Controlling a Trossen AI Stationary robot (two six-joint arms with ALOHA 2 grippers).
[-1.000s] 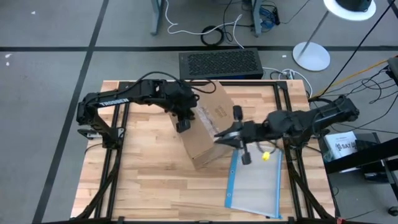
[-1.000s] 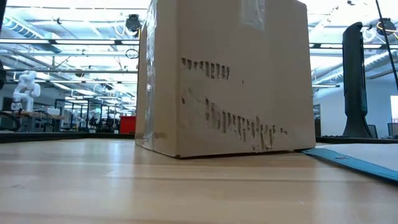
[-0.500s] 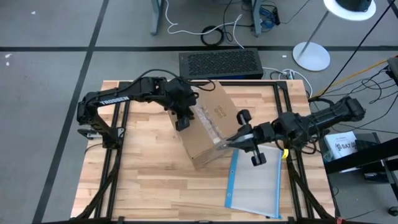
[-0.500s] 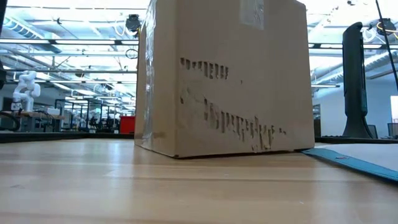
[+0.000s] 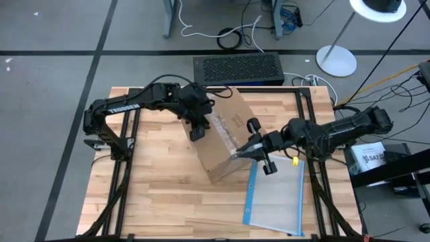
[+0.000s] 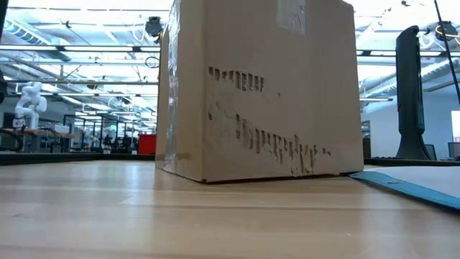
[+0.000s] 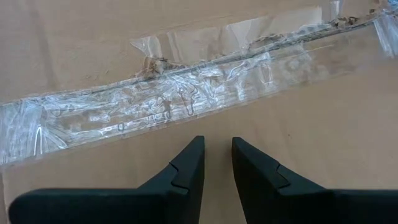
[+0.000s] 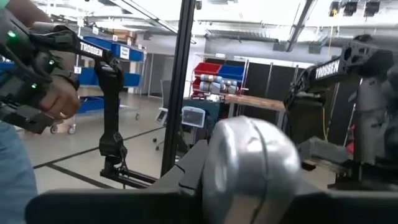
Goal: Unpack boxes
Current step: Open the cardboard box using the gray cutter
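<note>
The cardboard carton [image 5: 220, 140] stands near the middle of the wooden table [image 5: 148, 195], a little toward the far edge, turned at an angle to the table's sides — its long axis runs from the far left down toward the near right. A strip of crinkled clear tape [image 7: 186, 106] runs along the seam of its top. The top is shut, so what is inside cannot be told. In the low view the carton's side [image 6: 280, 93] fills most of the frame, its printed face scuffed, with bare tabletop in front of it.

The near left half of the table is open wood, with free room there. To the right of the carton, just beside its near corner, a clear plastic pouch with a blue edge [image 5: 275, 198] lies flat and reaches almost to the table's near edge. Beyond the far edge, on the floor, sits a black grille-topped unit [image 5: 236, 68].

The left gripper [image 7: 216, 158] hangs over the carton's top near its left edge, fingers a narrow gap apart with nothing between them, tips just short of the tape. The right gripper [image 5: 243, 152] is at the carton's right side by its upper edge — its fingers grip a rounded silver object. A person's hand [image 8: 59, 99] shows in the room beyond.
</note>
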